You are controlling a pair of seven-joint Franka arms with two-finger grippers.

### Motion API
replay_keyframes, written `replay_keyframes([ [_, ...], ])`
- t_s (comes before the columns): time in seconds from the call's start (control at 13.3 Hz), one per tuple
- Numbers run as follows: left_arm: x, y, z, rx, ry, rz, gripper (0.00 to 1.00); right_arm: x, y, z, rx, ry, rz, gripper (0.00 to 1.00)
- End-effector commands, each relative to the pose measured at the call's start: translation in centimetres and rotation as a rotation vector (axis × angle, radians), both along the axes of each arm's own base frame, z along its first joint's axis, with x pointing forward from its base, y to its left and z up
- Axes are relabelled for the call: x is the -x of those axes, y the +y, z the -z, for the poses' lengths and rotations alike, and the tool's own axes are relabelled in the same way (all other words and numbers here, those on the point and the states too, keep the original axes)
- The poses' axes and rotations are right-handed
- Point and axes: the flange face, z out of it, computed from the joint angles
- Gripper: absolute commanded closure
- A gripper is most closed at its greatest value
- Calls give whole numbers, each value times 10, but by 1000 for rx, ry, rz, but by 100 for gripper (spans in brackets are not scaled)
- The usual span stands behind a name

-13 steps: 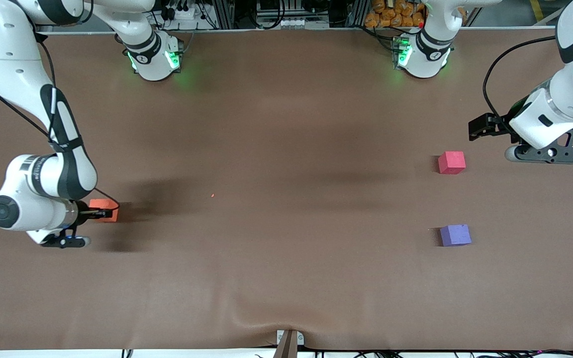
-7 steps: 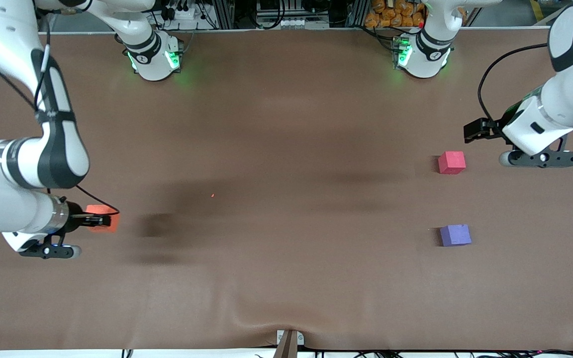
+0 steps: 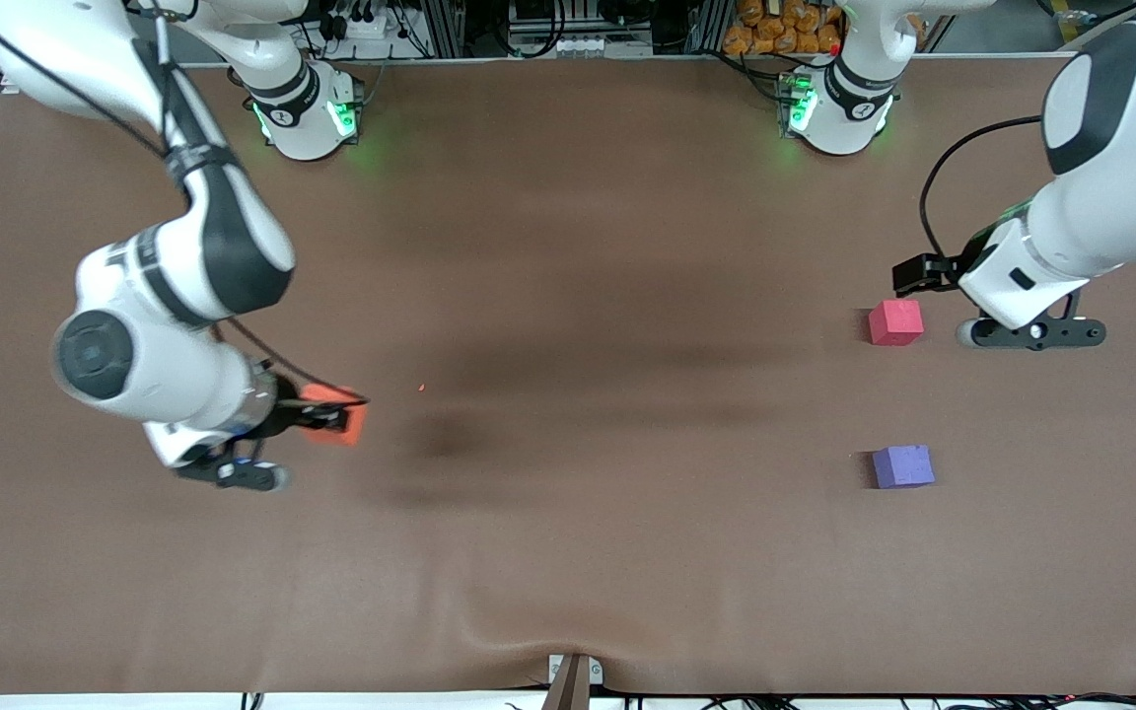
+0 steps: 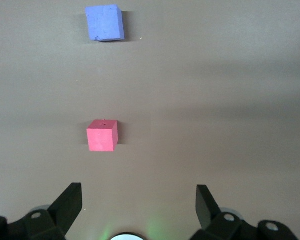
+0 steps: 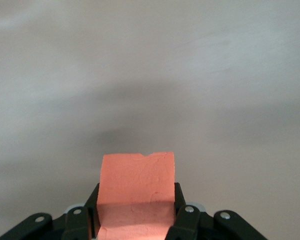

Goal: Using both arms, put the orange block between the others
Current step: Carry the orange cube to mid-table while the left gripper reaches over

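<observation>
White arms [image 3: 183, 266] with dark grey joints, black cables, seemingly green-lit bases.

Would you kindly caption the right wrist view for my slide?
Right pincer shut on the orange block, carried above the bare brown table.

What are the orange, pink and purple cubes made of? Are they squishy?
Orange block: probably foam; matte, pitted faces, a nicked top edge. Red-pink cube and purple-blue cube: likely the same; dull, no shine, slightly rough edges. Squishiness is a guess; nothing visibly dents.
</observation>
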Motion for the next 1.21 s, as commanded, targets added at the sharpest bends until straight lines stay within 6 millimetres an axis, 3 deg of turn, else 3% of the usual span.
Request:
replay_keyframes([
  [0.0, 6, -11, 8, 0, -48, -34, 0, 12, 41, -9, 23, -9, 12, 47],
  [0.15, -3, -14, 14, 13, -87, -57, 0, 22, 75, -21, -2, -22, 2, 47],
  [0.3, -10, -24, 26, 18, -96, -82, 0, 38, 109, -20, -15, -17, -26, 47],
  [0.45, -15, -37, 36, 20, -99, -97, 0, 54, 148, -12, -37, -30, -55, 42],
  [0.6, -18, -42, 43, 19, -100, -124, 0, 71, 186, 19, -59, -54, -68, 39],
  [0.68, -19, -46, 47, 16, -98, -131, 0, 71, 194, 35, -72, -58, -58, 39],
  [1.13, -28, -68, 61, 16, -119, -187, 0, 96, 235, 80, -60, -24, -126, 36],
])
